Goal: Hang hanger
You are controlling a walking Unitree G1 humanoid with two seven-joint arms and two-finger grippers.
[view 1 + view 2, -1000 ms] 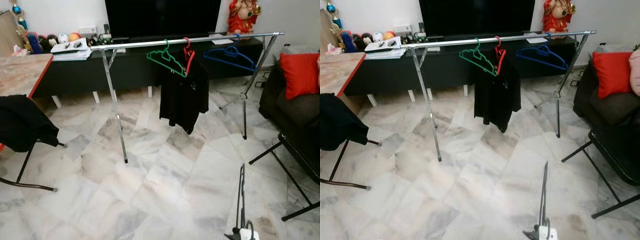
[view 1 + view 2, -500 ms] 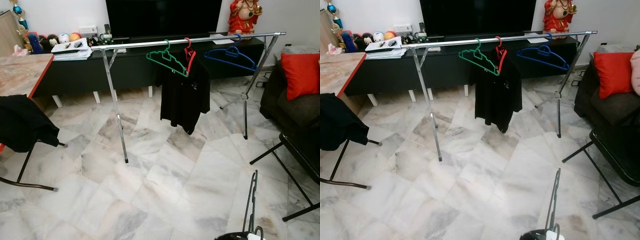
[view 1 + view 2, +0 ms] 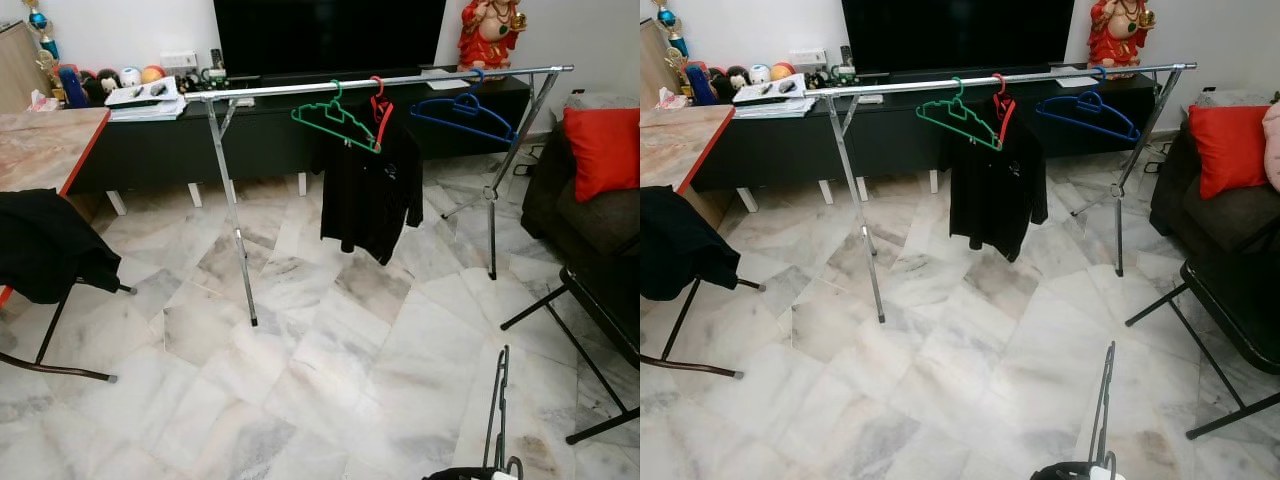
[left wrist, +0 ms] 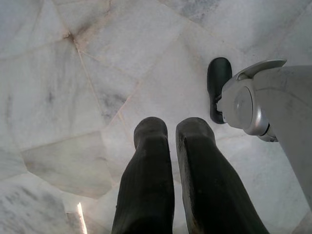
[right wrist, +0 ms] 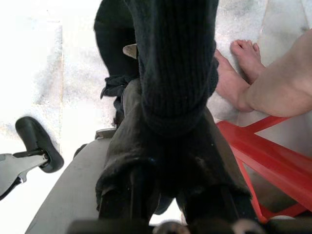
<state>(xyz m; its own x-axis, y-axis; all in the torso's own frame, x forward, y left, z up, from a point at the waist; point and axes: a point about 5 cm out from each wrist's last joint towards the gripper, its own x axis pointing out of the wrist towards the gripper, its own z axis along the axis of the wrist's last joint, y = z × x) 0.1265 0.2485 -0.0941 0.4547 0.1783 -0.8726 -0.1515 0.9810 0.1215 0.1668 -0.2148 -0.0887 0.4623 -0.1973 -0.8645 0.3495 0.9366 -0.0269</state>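
Hanging idle over pale marble floor, the left gripper has its two black ribbed fingers slightly apart with nothing between them. Along the left stands a red-edged wooden table, with a black garment draped over a thin black-framed chair beside it. Across the room runs a long chrome clothes rail on crossed metal legs, in front of a low black cabinet. From left to right it carries a green plastic hanger, a red hanger bearing a black shirt, and a blue hanger. A red cushion sits on a dark sofa at the right. The right gripper is clamped on black fabric, and a thin black hanger rises at the lower right. A person's bare foot rests on the floor near red bars.
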